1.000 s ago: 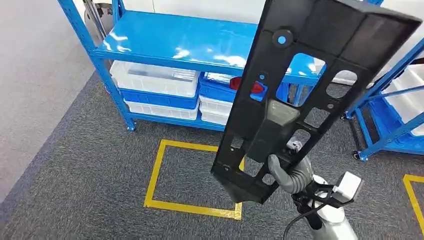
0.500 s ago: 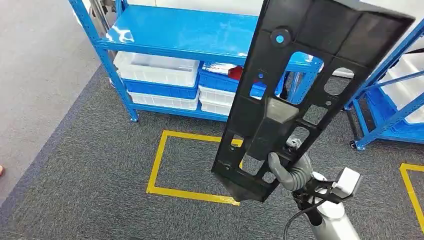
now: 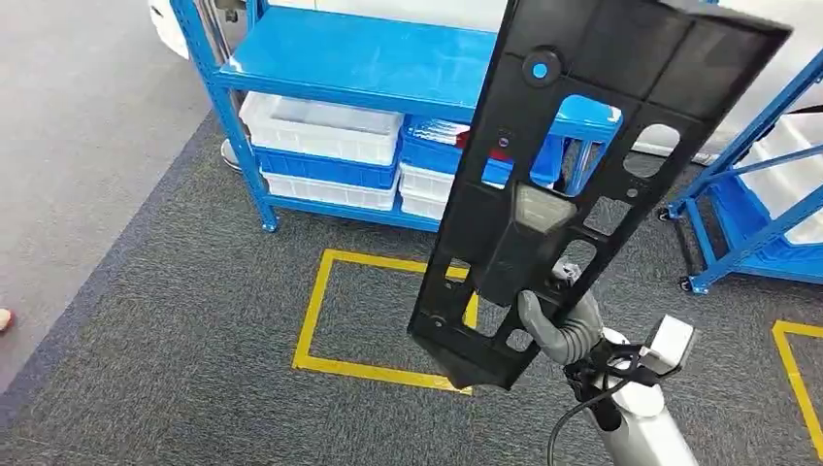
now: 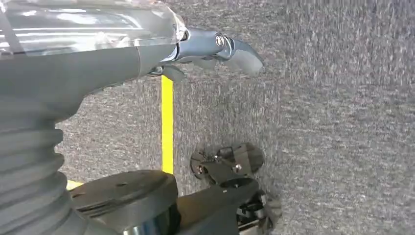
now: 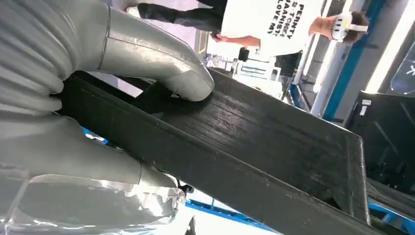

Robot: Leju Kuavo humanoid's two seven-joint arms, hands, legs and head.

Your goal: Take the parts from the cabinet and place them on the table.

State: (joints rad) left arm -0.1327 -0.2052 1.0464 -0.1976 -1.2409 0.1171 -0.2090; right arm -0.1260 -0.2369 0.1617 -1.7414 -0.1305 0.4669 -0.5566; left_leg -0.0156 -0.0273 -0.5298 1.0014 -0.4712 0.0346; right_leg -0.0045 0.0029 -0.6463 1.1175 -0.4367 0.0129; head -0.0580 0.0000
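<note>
1. The right hand point(image 3: 558, 325) has its fingers clamped on the lower end of the black panel point(image 3: 582, 155), held upright and tilted before the blue rack point(image 3: 369, 68).
2. The left hand point(image 4: 205, 49) hangs over carpet point(image 4: 342, 122), fingers apart, holding nothing.

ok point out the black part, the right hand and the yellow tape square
black part point(image 3: 621, 116), head view, upper flat face
right hand point(image 3: 558, 325), head view, grey thumb gripping the part's lower end
yellow tape square point(image 3: 312, 325), head view, left strip on the carpet
</note>
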